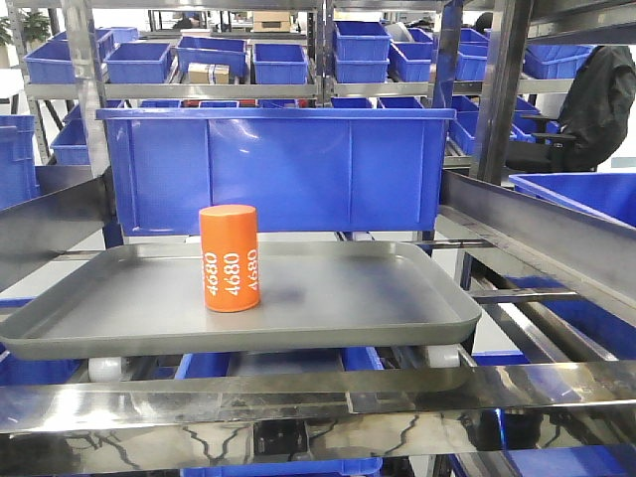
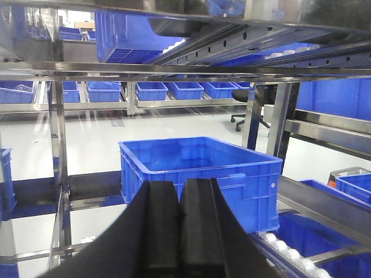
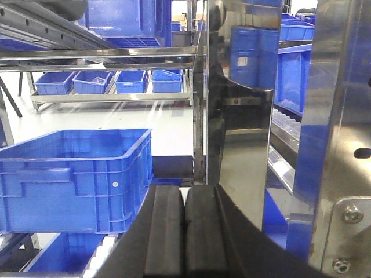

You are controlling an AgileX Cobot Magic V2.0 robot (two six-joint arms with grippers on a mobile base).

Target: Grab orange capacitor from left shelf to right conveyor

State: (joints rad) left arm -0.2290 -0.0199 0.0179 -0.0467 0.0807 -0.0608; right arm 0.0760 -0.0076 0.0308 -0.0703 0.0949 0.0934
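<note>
Left wrist view: the left gripper [image 2: 181, 197] has its two black fingers pressed flat together with nothing between them. Beyond it a blue crate [image 2: 197, 168] sits on a lower roller rack.

Right wrist view: the right gripper [image 3: 184, 200] likewise has its fingers closed against each other and holds nothing. A second blue crate [image 3: 69, 174] stands to its left and a steel post [image 3: 237, 116] rises just behind it.

Front view: a shiny steel rail [image 1: 298, 397] of the left shelf crosses the foreground. Behind it lies the grey tray [image 1: 397, 318], raised rim all round. The orange capacitor [image 1: 230, 258] stands upright on the tray floor, left of centre, "4680" printed down its side, clear of the rim. A large blue bin [image 1: 328, 169] stands behind the tray. Farther back are racks of smaller blue bins [image 1: 278, 62].
</note>
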